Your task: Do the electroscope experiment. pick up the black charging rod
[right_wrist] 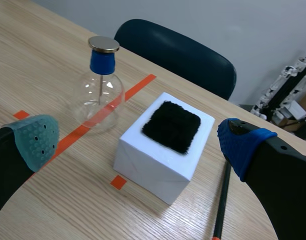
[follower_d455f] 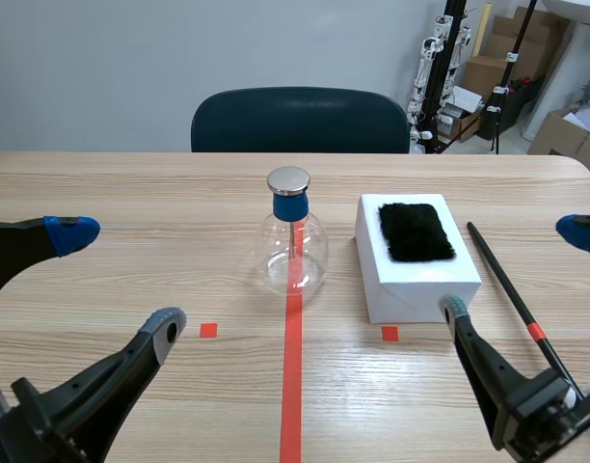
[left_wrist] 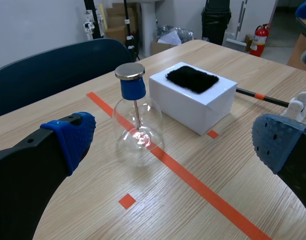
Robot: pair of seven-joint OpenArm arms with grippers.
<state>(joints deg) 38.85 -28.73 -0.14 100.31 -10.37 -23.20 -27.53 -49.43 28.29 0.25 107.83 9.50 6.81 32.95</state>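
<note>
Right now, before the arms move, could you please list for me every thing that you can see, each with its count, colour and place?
electroscope flask: one, clear glass with a blue stopper and a metal disc on top, upright on the red tape line at the table's middle
white box: one, white, beside the flask, on the right arm's side
fur pad: one, black, lying on top of the box
charging rod: one, black with an orange-red band, flat on the table to the right of the box
table: one, light wood
chair: one, dark teal, behind the far edge of the table
left gripper: one, black with dotted pads, open, holding nothing
right gripper: one, black with dotted pads, open, holding nothing
</note>
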